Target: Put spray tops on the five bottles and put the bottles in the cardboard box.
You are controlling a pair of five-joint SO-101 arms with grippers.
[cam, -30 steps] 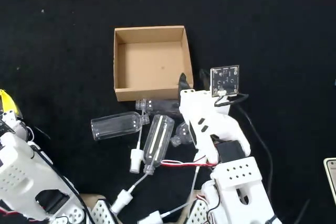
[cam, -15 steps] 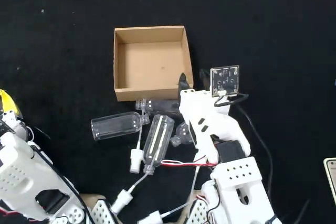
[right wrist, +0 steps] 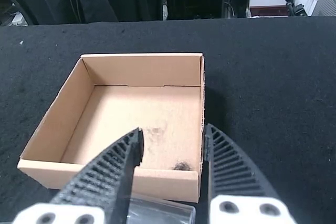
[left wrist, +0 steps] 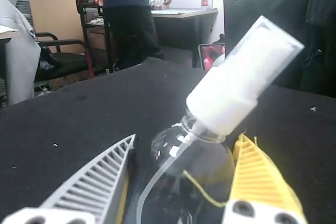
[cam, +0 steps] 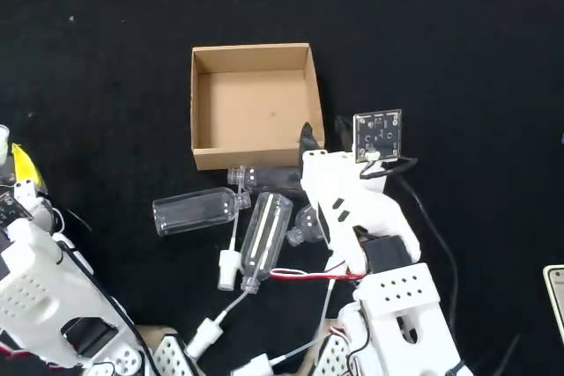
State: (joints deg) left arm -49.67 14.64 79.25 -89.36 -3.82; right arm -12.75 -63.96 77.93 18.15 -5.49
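The left end effector (left wrist: 186, 141) is clamped on a clear plastic bottle (left wrist: 191, 174) that already wears a white spray top (left wrist: 237, 85), with one grey ribbed finger and one yellow finger either side of its body; the bottle's long axis is tilted, cap uppermost and leaning away from the wrist; in the high view this arm sits at the left edge of the black tabletop (cam: 458, 59), and the open brown cardboard box (cam: 201, 103) lies well apart from it, toward the middle, with nothing inside; so the carry to come, as I judge it, runs across the tabletop and over the box's wall; the right end effector (right wrist: 173, 130) is far nearer the box, just beside its near right corner, its black fingers apart and gripping nothing, over an uncapped clear bottle (cam: 264, 178) lying lengthwise along the near wall; other uncapped bottles (cam: 198, 210) and loose white spray tops (cam: 228, 268) lie near; no label can be read on the bottles or the box
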